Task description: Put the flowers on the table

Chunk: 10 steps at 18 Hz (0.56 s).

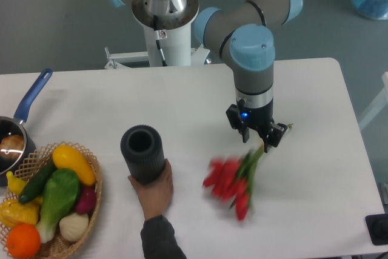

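Observation:
A bunch of red tulips point(231, 181) with green stems lies low over the white table point(315, 168), right of centre. The blooms are motion-blurred and point to the lower left. The stem ends reach up to my gripper point(259, 140). The gripper points straight down just above the table. Its fingers point(274, 138) stand apart, wider than the thin stems between them, so it looks open. I cannot tell whether the stems still touch a finger.
A black ribbed vase point(143, 153) stands left of the flowers, held at its base by a person's hand point(153, 191). A wicker basket point(91, 201) of vegetables sits at the front left. A blue-handled pot point(24, 110) is at the left edge.

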Tool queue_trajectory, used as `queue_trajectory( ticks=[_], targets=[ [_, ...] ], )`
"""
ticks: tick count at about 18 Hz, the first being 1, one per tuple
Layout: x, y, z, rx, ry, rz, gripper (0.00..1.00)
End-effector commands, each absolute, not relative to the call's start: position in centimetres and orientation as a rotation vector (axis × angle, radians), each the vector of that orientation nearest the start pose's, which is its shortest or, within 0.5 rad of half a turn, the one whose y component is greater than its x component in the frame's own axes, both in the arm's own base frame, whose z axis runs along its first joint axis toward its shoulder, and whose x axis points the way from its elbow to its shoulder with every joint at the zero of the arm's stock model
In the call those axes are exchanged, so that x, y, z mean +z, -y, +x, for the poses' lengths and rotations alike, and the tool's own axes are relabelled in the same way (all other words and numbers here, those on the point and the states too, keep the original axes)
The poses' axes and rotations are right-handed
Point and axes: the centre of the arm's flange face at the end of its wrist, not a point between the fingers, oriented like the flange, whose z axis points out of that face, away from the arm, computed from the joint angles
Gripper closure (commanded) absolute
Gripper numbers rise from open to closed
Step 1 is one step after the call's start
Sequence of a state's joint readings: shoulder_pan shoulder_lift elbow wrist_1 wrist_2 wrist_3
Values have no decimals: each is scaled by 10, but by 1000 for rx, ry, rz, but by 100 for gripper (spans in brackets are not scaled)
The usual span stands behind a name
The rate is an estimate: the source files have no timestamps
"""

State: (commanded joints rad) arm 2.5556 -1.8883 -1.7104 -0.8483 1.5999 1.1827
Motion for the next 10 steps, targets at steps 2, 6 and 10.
queue_trajectory(
  ticks=[2, 6, 10],
  targets=[
    [325, -443, -434, 383, -294, -3003, 0],
    [329, -440, -436, 384, -282, -2991, 0],
    [328, -441, -436, 381, -282, -2990, 0]
  ],
)
